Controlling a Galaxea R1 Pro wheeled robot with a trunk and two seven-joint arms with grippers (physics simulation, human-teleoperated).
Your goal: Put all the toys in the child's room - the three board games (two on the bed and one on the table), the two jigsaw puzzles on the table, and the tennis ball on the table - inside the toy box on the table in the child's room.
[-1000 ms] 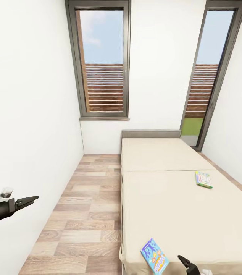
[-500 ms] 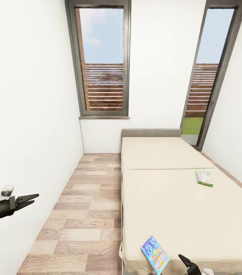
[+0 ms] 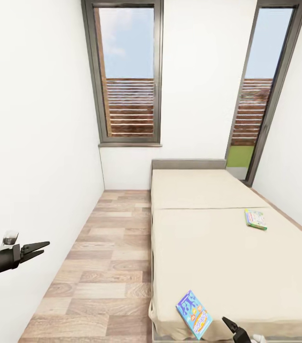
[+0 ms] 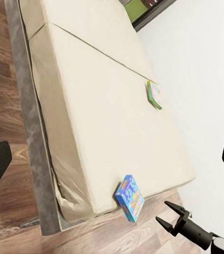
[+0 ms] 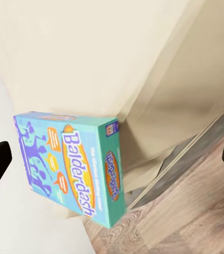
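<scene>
Flat blue Balderdash box (image 5: 72, 164) overhangs bed (image 3: 227, 257) corner.

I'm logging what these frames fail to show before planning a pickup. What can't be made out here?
- Right gripper, head view: cut off by the bottom edge; whether its jaws are open can't be told.
- Pale green-edged flat game box on the long beige bed: too small in the head view to read its print.
- Blue flat Balderdash game box, right wrist view: its underside lies hidden against the mattress.
</scene>
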